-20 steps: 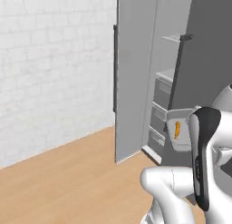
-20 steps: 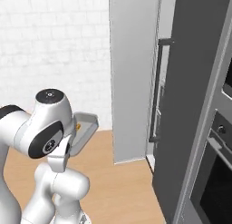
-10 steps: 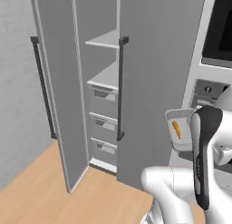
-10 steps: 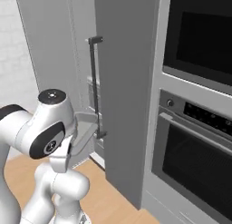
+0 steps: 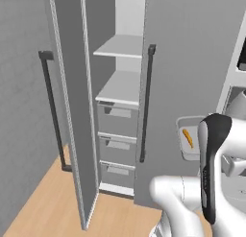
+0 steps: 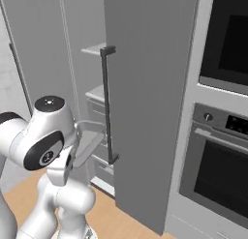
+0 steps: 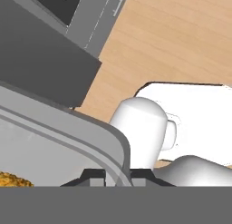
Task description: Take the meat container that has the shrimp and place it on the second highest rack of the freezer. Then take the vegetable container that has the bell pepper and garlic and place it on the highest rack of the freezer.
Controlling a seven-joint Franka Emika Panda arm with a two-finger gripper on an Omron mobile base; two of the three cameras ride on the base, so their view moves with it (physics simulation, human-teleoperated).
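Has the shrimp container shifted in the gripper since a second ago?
No. The shrimp container sits beside the arm's dark link as before; the base drove, changing the background.

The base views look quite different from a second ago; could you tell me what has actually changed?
The base has driven and turned, so the cameras now face the open freezer from close up; the brick wall has slid out of frame and the oven has come further into sight. Nothing in the scene itself moved. The gripper stays shut on the rim of the shrimp container, carried at the same spot beside the arm.

Claw [image 7: 118, 177] clamped shut, arm raised.
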